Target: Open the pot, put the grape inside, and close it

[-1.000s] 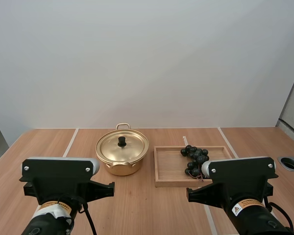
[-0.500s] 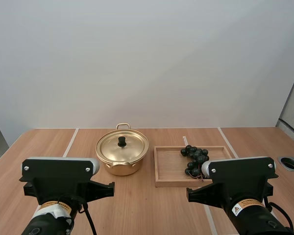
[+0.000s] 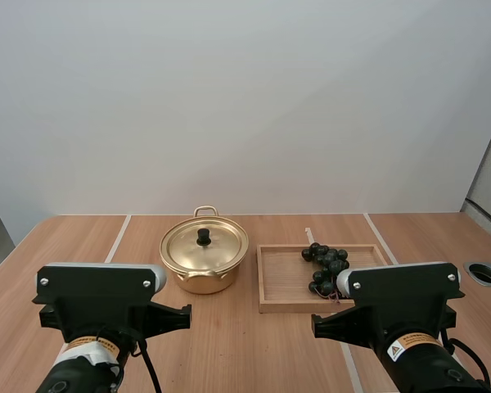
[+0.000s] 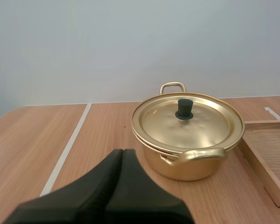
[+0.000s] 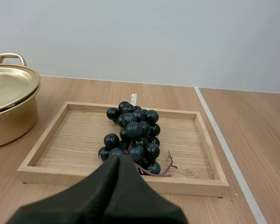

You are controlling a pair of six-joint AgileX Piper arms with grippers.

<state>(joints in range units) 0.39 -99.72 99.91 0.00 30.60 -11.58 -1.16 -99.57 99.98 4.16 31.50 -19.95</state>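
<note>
On the light wooden tabletop (image 3: 82,246), the shallow square wooden tray (image 3: 280,278) sits at 3 o'clock of the round gold metal pot (image 3: 204,260), its black-knobbed lid (image 3: 204,244) on. The dark grape bunch (image 3: 327,260) lies in the tray. The left end effector (image 4: 122,156) and right end effector (image 5: 119,161) have fingers pressed together, gripping nothing.

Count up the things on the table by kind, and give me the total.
Pot: 1
Lid, on the pot: 1
Bunch of grapes, in the tray: 1
Wooden tray: 1
Total: 4
</note>
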